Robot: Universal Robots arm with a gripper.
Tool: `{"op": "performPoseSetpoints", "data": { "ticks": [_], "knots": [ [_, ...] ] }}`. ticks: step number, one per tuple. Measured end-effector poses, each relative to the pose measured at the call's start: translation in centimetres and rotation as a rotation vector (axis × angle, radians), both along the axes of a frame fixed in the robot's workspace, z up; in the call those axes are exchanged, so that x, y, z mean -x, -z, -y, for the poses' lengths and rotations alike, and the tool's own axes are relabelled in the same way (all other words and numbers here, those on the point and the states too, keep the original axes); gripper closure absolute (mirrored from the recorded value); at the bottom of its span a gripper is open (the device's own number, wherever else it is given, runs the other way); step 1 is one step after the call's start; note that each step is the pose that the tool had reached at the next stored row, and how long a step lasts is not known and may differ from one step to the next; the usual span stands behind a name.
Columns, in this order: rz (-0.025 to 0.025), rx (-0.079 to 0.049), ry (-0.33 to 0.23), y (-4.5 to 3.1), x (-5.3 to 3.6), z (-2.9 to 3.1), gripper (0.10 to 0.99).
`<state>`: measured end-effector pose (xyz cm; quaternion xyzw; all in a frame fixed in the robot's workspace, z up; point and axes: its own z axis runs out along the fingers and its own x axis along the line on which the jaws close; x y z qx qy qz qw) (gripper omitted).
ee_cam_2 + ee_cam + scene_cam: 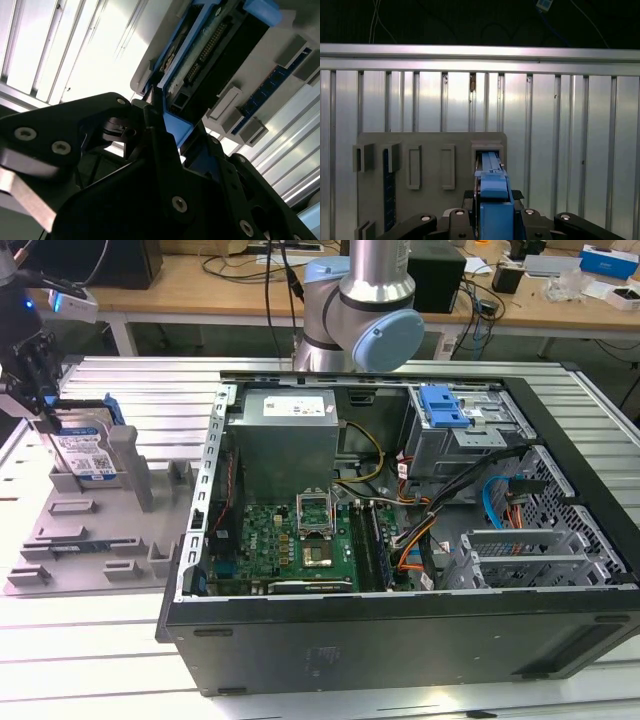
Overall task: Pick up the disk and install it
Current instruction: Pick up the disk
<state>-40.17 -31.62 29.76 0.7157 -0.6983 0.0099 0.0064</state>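
Note:
The disk (88, 451), a silver drive with a white-and-blue label in a blue carrier bracket, stands on edge in a slot of the grey holder plate (90, 530) at the exterior view's left. My gripper (44, 412) comes down on its top edge. In both wrist views the black fingers (517, 196) are on either side of the blue bracket (493, 187), and the gripper is opening. The disk's lower part still sits inside the holder slot (488, 146).
An open computer case (400, 640) lies on the ribbed metal table at the exterior view's right, with a motherboard, a grey power supply box (285, 440), cables and a drive cage with a blue latch (443, 406). The arm's base (355, 310) stands behind the case.

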Motion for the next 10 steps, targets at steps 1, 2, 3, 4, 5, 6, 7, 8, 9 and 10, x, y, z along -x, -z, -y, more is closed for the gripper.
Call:
{"op": "performPoseSetpoints", "data": {
  "ticks": [1, 2, 3, 4, 5, 6, 7, 8, 9, 10],
  "knots": [
    [0.0, 0.0, 0.0, 0.0, 0.0, 0.0, 0.718],
    [0.0, 0.0, 0.0, 0.0, 0.0, 0.0, 0.718],
    [0.0, 0.0, 0.0, 0.0, 0.0, 0.0, 0.718],
    [0.0, 0.0, 0.0, 0.0, 0.0, 0.0, 0.718],
    [0.0, 0.0, 0.0, 0.0, 0.0, 0.0, 0.718],
    [0.0003, 0.0, 0.0, -0.02, 0.0, 0.0, 0.718],
    [0.0007, 0.0, 0.0, -0.08, -0.01, 0.0, 0.718],
    [0.0003, 0.0, 0.0, -0.3, 0.0, 0.0, 0.718],
    [0.0, 0.0, 0.0, -0.45, 0.0, 0.0, 0.718],
    [0.0001, 0.0, 0.0, -0.99, 0.0, 0.0, 0.718]
  ]
}}
